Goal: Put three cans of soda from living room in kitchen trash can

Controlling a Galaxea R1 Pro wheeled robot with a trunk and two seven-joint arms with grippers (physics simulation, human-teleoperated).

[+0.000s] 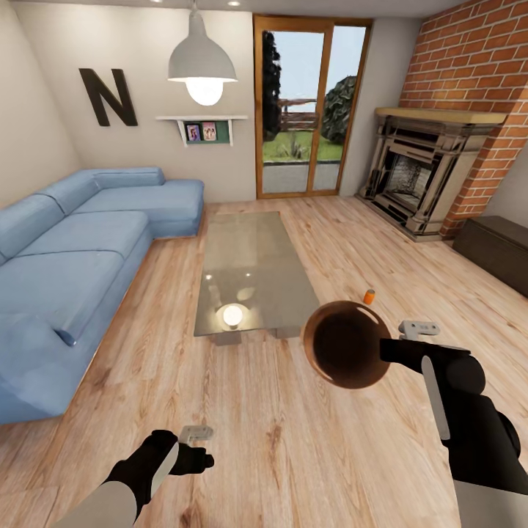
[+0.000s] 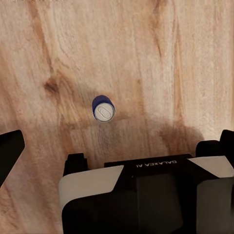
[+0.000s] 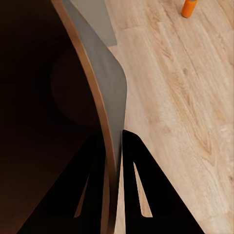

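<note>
Soda can [image 1: 369, 295], the one I can make out, stands upright on the wood floor [image 1: 293, 440] of the living room, just past the far rim of the trash can [image 1: 346, 345] from my head camera; it also shows orange on the planks in my right wrist camera [image 3: 189, 8]. I have the copper-brown trash can held up in the air by my right gripper [image 3: 115, 134], whose two dark fingers are pinched close together with the bin's thin rim [image 3: 95, 97] between them. Its dark mouth faces me. Beside it to the left sits the glass coffee bench [image 1: 253, 271], and beyond that the blue corner sofa [image 1: 73, 264]. My left gripper [image 1: 196, 434] hangs low over bare floor, holding nothing; I cannot tell how wide it stands. My left wrist camera picks up a small blue-sided cylinder [image 2: 103, 109] on the planks.
</note>
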